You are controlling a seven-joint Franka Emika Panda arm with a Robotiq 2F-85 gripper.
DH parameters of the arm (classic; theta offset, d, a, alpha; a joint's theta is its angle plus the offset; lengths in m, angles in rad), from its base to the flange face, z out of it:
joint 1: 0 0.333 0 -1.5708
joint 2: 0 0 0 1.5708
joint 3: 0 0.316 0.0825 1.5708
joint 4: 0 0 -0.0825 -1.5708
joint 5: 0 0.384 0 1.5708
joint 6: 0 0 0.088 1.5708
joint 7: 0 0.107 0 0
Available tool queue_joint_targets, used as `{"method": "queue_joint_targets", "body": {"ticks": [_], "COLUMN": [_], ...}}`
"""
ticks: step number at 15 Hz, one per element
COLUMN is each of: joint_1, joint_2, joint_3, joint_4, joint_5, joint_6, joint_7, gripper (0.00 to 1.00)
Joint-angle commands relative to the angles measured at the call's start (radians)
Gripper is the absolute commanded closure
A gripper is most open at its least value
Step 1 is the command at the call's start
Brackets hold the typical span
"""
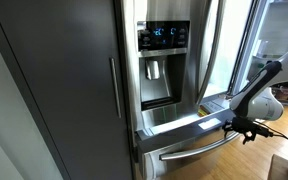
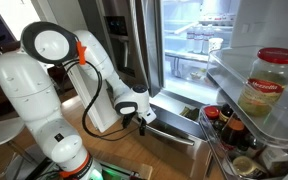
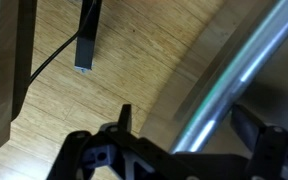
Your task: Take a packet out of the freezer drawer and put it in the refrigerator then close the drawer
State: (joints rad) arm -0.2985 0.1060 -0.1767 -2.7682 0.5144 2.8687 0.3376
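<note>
The freezer drawer under the refrigerator stands pulled out a little, and its bright white inside shows. Its long curved bar handle runs along the front. My gripper hangs around the handle's middle in both exterior views. In the wrist view the gripper is open, with one finger on each side of the steel bar handle and a gap to it on both sides. Packets are in view in the drawer. One refrigerator door is open, showing lit shelves.
A dark grey cabinet panel stands beside the refrigerator. The open door's shelves hold a large jar and bottles close to the drawer. Below is wooden floor with a black post and cable.
</note>
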Motion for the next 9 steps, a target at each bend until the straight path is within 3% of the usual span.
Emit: {"method": "queue_joint_targets", "body": {"ticks": [1,6,9], "joint_1": [-0.01,-0.02,-0.002], "joint_2": [0.045,0.068,0.106], "joint_3": [0.027,0.061,0.035], "joint_4": [0.0,0.004,0.011], "joint_5": [0.157,0.358,0.337], "joint_6": [0.079,0.088,0.041], "joint_7": [-0.091,-0.225,-0.228], "gripper": [0.0,0.0,0.0]}}
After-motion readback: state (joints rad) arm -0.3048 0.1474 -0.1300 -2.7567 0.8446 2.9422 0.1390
